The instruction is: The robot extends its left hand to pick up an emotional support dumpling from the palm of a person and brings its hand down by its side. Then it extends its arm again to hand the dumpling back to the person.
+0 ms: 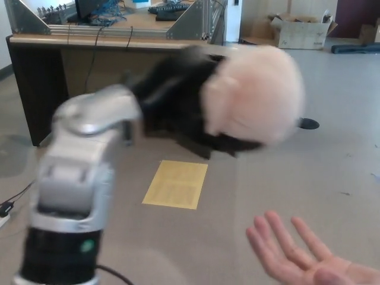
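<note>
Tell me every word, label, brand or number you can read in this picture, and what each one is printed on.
None can be read.
Yellow sheet on the floor: faint print, too blurred to read.
Cardboard box at the back: no legible marking.
Left hand and the pink plush dumpling it holds: motion-blurred, no text shows.
Green dot on the forearm: only a mark, no letters.

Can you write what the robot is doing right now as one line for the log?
left hand: shut on pink dumpling | lifted clear of person's open palm | right hand: not in view

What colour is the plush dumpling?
Pale pink; the dumpling, though motion-blurred, shows in the head view, held by the left robot hand.
</note>
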Tool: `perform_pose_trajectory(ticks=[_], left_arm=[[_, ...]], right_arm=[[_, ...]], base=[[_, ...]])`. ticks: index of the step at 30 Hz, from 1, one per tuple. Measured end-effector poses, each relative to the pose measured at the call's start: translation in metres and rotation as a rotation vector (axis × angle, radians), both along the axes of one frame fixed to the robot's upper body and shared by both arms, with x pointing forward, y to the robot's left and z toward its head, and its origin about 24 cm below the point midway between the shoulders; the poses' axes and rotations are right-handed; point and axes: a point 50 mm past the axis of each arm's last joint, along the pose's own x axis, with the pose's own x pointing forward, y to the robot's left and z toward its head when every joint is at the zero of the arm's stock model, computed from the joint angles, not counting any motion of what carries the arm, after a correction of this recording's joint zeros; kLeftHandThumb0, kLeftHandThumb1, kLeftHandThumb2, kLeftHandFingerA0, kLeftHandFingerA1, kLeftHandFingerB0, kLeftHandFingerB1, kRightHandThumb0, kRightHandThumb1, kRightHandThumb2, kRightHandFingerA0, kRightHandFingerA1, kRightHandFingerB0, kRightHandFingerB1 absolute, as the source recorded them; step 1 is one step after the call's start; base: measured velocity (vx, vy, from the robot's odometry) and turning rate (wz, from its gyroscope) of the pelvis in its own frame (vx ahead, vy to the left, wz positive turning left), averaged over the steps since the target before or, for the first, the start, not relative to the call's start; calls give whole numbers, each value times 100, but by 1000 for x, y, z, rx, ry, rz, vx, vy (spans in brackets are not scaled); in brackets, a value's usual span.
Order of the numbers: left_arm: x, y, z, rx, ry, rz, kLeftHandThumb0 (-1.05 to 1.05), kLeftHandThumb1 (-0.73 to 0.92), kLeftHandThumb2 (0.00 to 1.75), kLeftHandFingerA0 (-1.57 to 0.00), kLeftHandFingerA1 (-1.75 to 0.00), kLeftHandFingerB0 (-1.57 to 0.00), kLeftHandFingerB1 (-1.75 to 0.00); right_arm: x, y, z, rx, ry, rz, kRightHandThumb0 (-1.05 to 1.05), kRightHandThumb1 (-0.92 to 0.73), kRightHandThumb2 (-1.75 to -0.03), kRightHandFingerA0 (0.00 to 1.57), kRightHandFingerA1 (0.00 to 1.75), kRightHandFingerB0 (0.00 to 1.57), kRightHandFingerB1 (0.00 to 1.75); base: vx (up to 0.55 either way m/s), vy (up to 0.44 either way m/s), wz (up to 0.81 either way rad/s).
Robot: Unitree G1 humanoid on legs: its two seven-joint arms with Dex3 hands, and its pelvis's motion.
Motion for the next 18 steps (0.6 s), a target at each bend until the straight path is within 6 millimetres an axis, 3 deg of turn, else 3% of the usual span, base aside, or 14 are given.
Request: perform_pose_trajectory(ticks=[3,4,8,10,12,14,18], left_arm=[[4,27,-7,-85,54,56,-17,84,65,-89,-151,-79,-102],[5,46,-16,-144,99,94,-16,88,66,-88,-146,-82,-102],[2,84,-36,-253,179,171,-18,89,67,-83,-149,-78,-99],[-3,111,-59,-341,258,234,-13,88,73,-76,-152,-77,-98],[-7,124,-70,-383,295,262,-13,87,69,-80,-146,-83,-89],[-17,150,-94,-461,375,318,-13,87,69,-80,-146,-83,-89],[-32,176,-126,-556,483,379,-15,84,67,-80,-140,-87,-80]], right_arm=[[0,0,0,1,0,5,-30,-60,-58,78,47,65,41],[0,0,0,1,0,9,-30,-59,-57,79,47,65,41],[0,0,0,2,0,14,-30,-60,-57,79,46,65,41],[-1,0,0,4,0,12,-28,-60,-57,78,47,65,42],[-1,-1,0,5,0,11,-29,-60,-57,79,47,65,41],[-3,-2,-2,9,1,7,-29,-60,-57,79,47,65,41],[-9,-5,-7,13,13,-4,-28,-60,-57,79,48,65,42]], base=[[0,0,0],[0,0,0],[0,0,0],[0,0,0],[0,0,0],[0,0,0],[0,0,0]])
